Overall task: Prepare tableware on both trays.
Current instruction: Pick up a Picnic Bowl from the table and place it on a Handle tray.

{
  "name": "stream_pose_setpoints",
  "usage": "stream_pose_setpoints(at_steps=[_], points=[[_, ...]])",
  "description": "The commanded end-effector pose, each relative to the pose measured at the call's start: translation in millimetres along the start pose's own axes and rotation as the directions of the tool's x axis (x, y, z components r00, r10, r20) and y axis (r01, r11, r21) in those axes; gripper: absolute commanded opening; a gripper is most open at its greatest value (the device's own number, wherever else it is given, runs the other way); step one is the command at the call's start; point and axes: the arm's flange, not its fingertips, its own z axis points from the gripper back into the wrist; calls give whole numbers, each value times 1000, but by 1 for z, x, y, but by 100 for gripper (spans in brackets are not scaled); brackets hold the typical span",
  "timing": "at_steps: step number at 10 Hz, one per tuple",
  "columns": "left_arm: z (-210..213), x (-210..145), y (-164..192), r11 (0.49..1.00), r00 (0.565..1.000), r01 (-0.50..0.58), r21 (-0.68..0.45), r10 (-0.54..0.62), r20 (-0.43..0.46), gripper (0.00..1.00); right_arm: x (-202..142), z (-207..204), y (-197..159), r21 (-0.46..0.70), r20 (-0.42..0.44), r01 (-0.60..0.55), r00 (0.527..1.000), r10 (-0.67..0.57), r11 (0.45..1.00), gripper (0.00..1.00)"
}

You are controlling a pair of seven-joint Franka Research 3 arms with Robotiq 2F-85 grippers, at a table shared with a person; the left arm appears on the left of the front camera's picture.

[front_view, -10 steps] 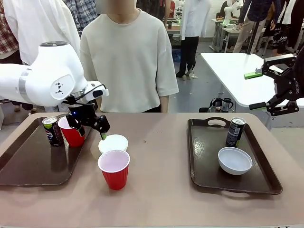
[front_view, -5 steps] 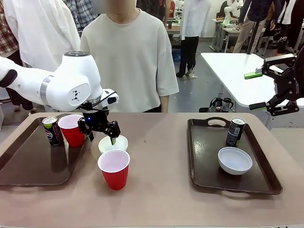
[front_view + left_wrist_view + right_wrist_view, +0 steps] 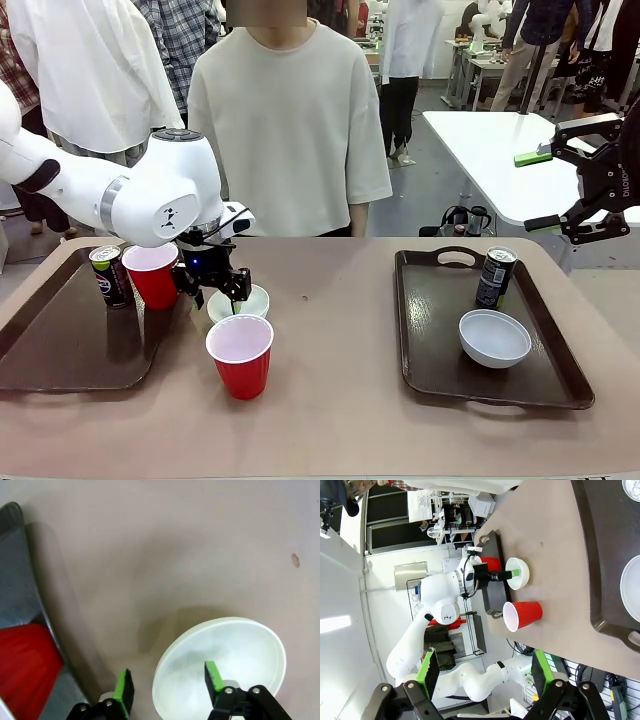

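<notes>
Nearest me, a red plastic cup with a white inside (image 3: 240, 355) stands upright on the bare tan table (image 3: 340, 420), between the two trays. Just behind it, also on the table, sits a small round white bowl (image 3: 246, 301), just beside the left dark brown rectangular plastic tray (image 3: 60, 350).

My left gripper (image 3: 215, 290) is down at this bowl with its fingers spread wide. In the left wrist view one green pad (image 3: 214, 675) is inside the bowl (image 3: 245, 650) and the other is outside, with the rim between them and not clamped.

At the left tray's far end, a second red cup (image 3: 153, 275) and a slim black drink can (image 3: 108, 275) stand side by side. The right dark brown tray (image 3: 430, 340) holds a second white bowl (image 3: 494, 337) and, behind it, a second black can (image 3: 494, 277).

My right gripper (image 3: 537, 190) hangs high beyond that tray, its fingers wide apart and holding nothing. A person in a cream shirt (image 3: 290, 120) stands at the far side.
</notes>
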Motion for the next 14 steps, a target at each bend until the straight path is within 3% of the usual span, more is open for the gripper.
stream_pose_setpoints(at_steps=[1, 3, 4, 5, 9, 11, 14], points=[[7, 3, -4, 999, 999, -39, 8, 39, 26, 0, 1, 0, -1, 14, -6, -18, 1000, 18, 1000, 96], [10, 1, -3, 999, 999, -38, 17, 38, 30, 0, 1, 0, -1, 14, -6, -18, 1000, 18, 1000, 96], [10, 2, -3, 999, 999, -32, 18, 32, 31, 8, 1, 0, -1, 14, -6, -18, 1000, 18, 1000, 96], [10, 1, -3, 999, 999, -31, 18, 30, 31, 0, 1, 0, -1, 14, -6, -18, 1000, 18, 1000, 96], [29, -7, 3, 1000, 999, -18, 6, 18, 43, 0, 1, 0, -1, 14, -6, -18, 1000, 18, 1000, 96], [73, -24, 9, 1000, 995, -6, 16, 4, 102, 0, 1, 0, -1, 14, -6, -18, 1000, 18, 1000, 96], [161, -42, 36, 996, 976, -72, 56, 59, 208, 0, 1, 0, -1, 14, -6, -18, 1000, 18, 1000, 96]])
